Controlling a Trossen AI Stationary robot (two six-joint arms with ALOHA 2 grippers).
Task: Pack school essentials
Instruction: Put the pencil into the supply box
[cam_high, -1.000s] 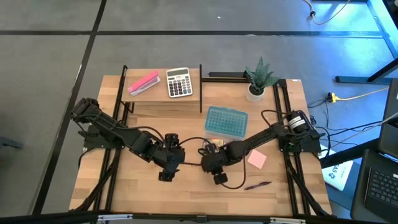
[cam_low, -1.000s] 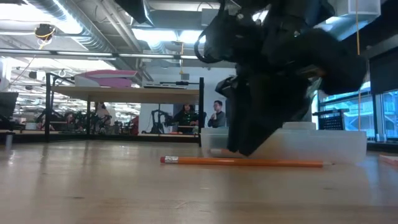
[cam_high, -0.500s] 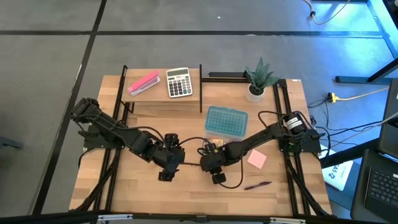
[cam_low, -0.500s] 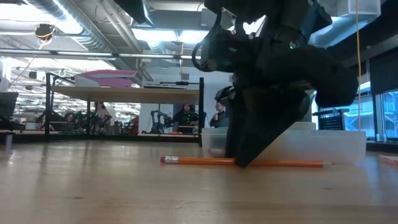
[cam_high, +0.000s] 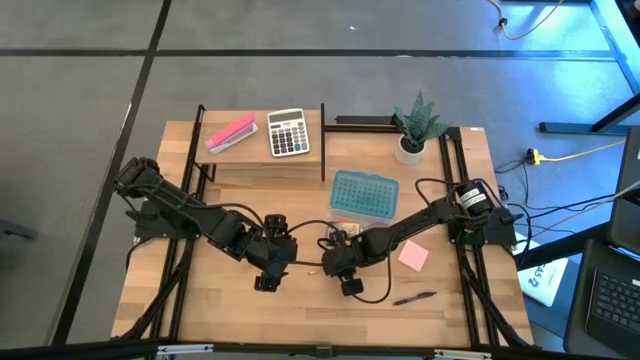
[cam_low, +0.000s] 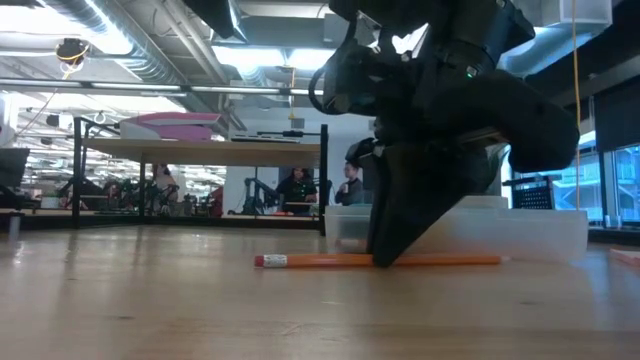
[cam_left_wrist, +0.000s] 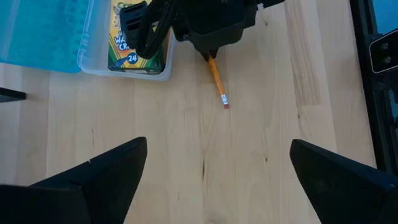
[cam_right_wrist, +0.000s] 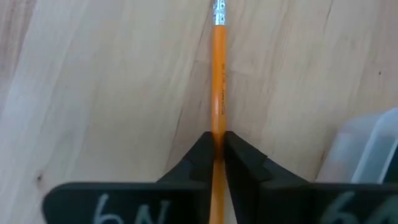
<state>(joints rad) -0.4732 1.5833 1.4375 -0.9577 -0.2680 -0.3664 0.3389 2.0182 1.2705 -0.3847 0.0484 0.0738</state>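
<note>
Two dark arms meet near the middle of the wooden worktop (cam_high: 230, 300). In the high view the right gripper (cam_high: 343, 268) is down at the centre, its fingers (cam_right_wrist: 198, 163) pinched together on an orange pencil (cam_right_wrist: 218, 87) that lies flat on the wood; the right wrist view shows the shaft clamped between them, with the metal band and eraser end pointing away from the gripper. In the low view the pencil (cam_low: 330, 261) rests on the surface with the dark gripper (cam_low: 385, 255) coming down onto it.

At about 12 o'clock from that gripper in the high view sits a clear bin (cam_high: 350, 222) with a blue lid (cam_high: 364, 195); the left wrist view shows a yellow-green crayon box (cam_left_wrist: 134, 46) lying inside it. At 3 o'clock from the gripper lies the square pink notepad (cam_high: 413, 256), and at 4 o'clock the purple pen (cam_high: 413, 297), well apart from the bin.

The left gripper (cam_high: 272, 268), at 9 o'clock from the right one, holds nothing; its fingers (cam_left_wrist: 102, 174) are spread wide.

A shelf (cam_high: 262, 152) at 11 o'clock carries a grey calculator (cam_high: 288, 133) and a pink block (cam_high: 231, 133). A potted plant (cam_high: 415, 128) stands at 1 o'clock.
</note>
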